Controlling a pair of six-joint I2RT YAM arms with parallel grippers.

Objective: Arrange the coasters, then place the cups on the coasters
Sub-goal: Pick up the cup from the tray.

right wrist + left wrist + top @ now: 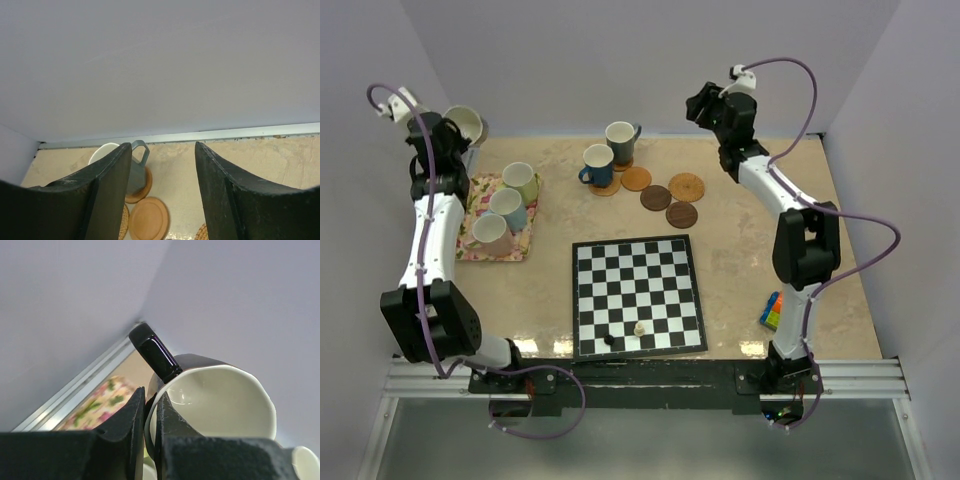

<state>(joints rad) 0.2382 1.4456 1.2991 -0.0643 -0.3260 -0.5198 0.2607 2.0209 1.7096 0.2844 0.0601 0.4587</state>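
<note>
— While the black cup [220, 400] is pinched at the rim by the left gripper [150, 401], is anything held on the right?
— Nothing. The right gripper [163, 165] is partly open and empty, raised near the back wall above the coaster group. It is judged to be held high so that the drop zone is not obstructed.
— Why a rim pinch?
— One finger is set inside the cup wall and one outside, next to the handle [152, 352]. That way the base is exposed for set-down. The cup appears lifted off the floral mat [520, 248], at the far-left corner.
— Progress?
— Two are served: the dark blue cup [598, 165] and the teal cup [620, 138] are each seated on a coaster. Four bare ones are clustered just right of them: a tan coaster [636, 178], a woven tan coaster [686, 186], a dark brown coaster [656, 197] and a second dark coaster [681, 214]. The pale green cup [520, 180], light blue cup [507, 205] and pink cup [490, 232] are parked on the mat.
— Risk?
— The tan coaster is laid right against the occupied ones, as far as can be told, so little clearance is expected beside the dark blue cup. The chessboard [638, 297] is not involved.
</note>
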